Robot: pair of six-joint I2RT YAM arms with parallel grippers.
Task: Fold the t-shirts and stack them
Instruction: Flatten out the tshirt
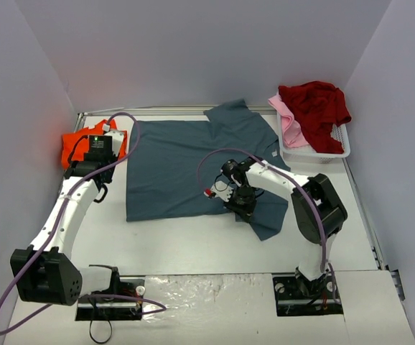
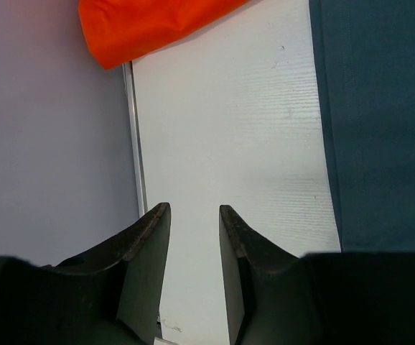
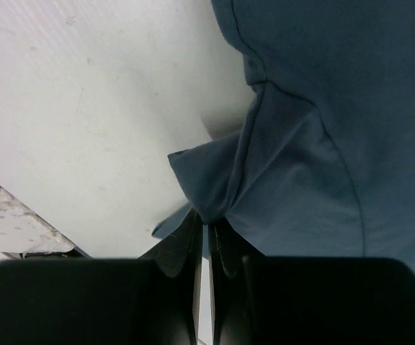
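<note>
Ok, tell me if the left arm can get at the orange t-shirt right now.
Probably yes: the left gripper is open and empty, and the orange t-shirt lies just ahead of it, with only table surface between them.

arms (image 1: 67,208): white links, black joints | cables (image 1: 137,136): purple | left tool (image 2: 194,215): black fingers

Soft, even overhead light, faint shadows. Glare streaks the surface (image 1: 193,241) at its near edge. Both wrist views turn dark and blurred nearest the lens.

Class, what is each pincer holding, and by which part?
The right pincer pinches the blue-grey shirt by a bunched edge fold; left pincer holds nothing.
</note>
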